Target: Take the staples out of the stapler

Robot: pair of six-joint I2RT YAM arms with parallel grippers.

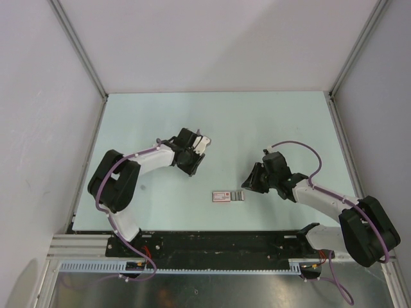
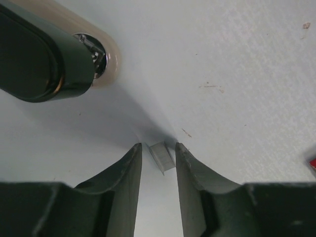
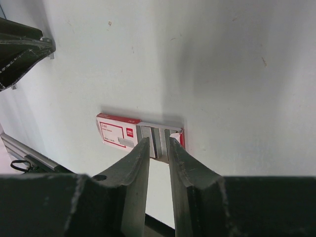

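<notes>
A black-topped, cream-bodied stapler (image 2: 44, 54) lies just beyond my left gripper (image 2: 158, 145), and shows pale in the top view (image 1: 203, 143). A short grey strip of staples (image 2: 163, 157) rests on the table between the left fingertips, against the right finger and clear of the left one; the jaws are narrowly open. More staples (image 3: 159, 138) stick out of a small red-and-white box (image 3: 116, 132) at the table's front middle (image 1: 221, 196). My right gripper (image 3: 158, 140) hovers over those strips with its jaws slightly apart and nothing clamped (image 1: 247, 184).
The pale green table (image 1: 257, 122) is walled by white panels at the back and both sides. A black rail (image 1: 218, 240) with the arm bases runs along the near edge. The left gripper's fingers (image 3: 19, 49) show at the upper left of the right wrist view.
</notes>
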